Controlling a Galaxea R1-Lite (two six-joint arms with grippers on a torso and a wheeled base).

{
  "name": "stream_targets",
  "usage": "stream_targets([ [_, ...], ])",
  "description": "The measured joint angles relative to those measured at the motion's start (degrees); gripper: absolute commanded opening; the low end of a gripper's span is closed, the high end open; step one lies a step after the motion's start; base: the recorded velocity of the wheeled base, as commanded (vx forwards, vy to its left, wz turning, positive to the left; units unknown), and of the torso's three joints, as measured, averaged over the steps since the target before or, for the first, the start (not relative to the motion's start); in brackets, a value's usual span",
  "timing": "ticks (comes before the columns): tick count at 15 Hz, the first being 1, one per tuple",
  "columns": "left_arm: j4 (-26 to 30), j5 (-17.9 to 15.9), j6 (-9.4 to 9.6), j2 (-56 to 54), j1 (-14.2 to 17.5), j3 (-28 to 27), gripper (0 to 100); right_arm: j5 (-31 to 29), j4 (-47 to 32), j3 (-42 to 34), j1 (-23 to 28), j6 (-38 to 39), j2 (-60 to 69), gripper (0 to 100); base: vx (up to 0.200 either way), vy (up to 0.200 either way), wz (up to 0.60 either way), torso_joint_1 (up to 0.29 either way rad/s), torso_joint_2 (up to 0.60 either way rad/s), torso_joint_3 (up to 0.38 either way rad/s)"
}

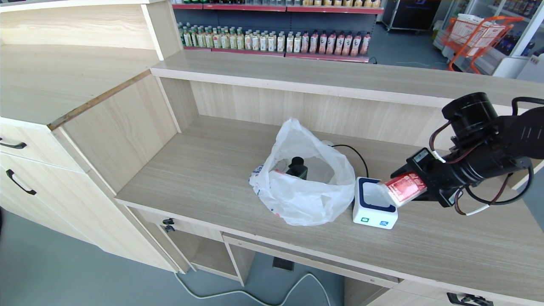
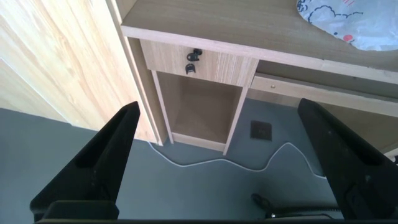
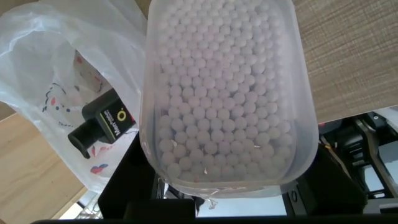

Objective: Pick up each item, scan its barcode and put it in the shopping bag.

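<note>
Head view has the right claw (image 1: 418, 187) closed on a clear plastic tub (image 1: 401, 189) of cotton swabs with a red label. The tub is held tilted off the table (image 1: 204, 170), just over the right edge of the white scanner (image 1: 374, 204), and the open shopping bag (image 1: 306, 187) sits just beside the scanner on its other side. A black bottle (image 1: 297, 166) already lies inside the bag. From the right wrist, the tub's see-through face shows it packed with white swab tips, and the claw grips it at one end across its sides. It is probably very light, with thin, smooth walls that are stiff enough to hold shape but could bow or slip under a hard squeeze. A moderate grip across the long sides near the end seems right, leaving the labelled face free for the scanner. Whether a barcode faces the scanner window cannot be told. The left claw (image 2: 219, 112) hangs wide open and holds nothing, back from the table, facing toward a keyed drawer (image 2: 196, 59).
</note>
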State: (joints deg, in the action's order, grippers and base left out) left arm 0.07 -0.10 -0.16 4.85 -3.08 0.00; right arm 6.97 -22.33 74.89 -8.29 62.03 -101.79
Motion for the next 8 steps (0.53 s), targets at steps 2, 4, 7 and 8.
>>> stream_targets([
  [2, 0.0, 0.0, 0.0, 0.0, 0.0, 0.0, 100, 0.0, 0.0, 0.0, 0.0, -0.3, -0.1, 0, 0.0, 0.0, 0.0, 0.0, 0.0, 0.0],
  [4, 0.0, 0.0, 0.0, 0.0, 0.0, 0.0, 100, 0.0, 0.1, -0.1, 0.0, -0.3, -0.1, 0, 0.0, 0.0, 0.0, 0.0, 0.0, 0.0],
  [7, 0.0, 0.0, 0.0, 0.0, 0.0, 0.0, 100, 0.3, 2.7, -0.4, 0.0, -0.4, -0.2, 0, 0.0, 0.0, 0.0, 0.0, 0.0, 0.0],
  [8, 0.0, 0.0, 0.0, 0.0, 0.0, 0.0, 100, 0.5, 3.0, -0.6, 0.0, -0.4, -0.2, 0, 0.0, 0.0, 0.0, 0.0, 0.0, 0.0],
])
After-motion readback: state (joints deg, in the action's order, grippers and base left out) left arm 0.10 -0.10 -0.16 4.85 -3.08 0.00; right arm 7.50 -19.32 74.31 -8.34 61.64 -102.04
